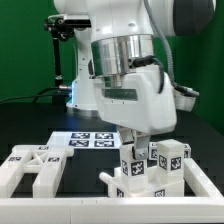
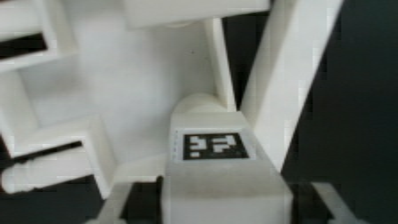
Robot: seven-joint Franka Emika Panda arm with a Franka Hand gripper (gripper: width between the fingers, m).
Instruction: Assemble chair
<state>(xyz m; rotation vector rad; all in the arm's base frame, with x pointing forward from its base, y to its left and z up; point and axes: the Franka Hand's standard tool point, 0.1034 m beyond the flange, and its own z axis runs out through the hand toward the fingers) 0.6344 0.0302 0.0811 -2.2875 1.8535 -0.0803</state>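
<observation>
Fingers (image 1: 141, 152) grip a white, blocky chair piece (image 2: 222, 180) (square tag (image 2: 214, 147) showing).

The black tabletop (image 1: 28, 125) carries the flat white marker board (image 1: 93, 139). On the exterior view's left of the marker board, nearer the camera, lies a white ladder-like chair frame (image 1: 35, 170). On the board's other side, also nearer the camera, the tagged chair pieces (image 1: 165, 162) stand bunched together. The white border rail (image 1: 207, 190) runs just beside them. Whether each piece rests on the tabletop cannot be told.
</observation>
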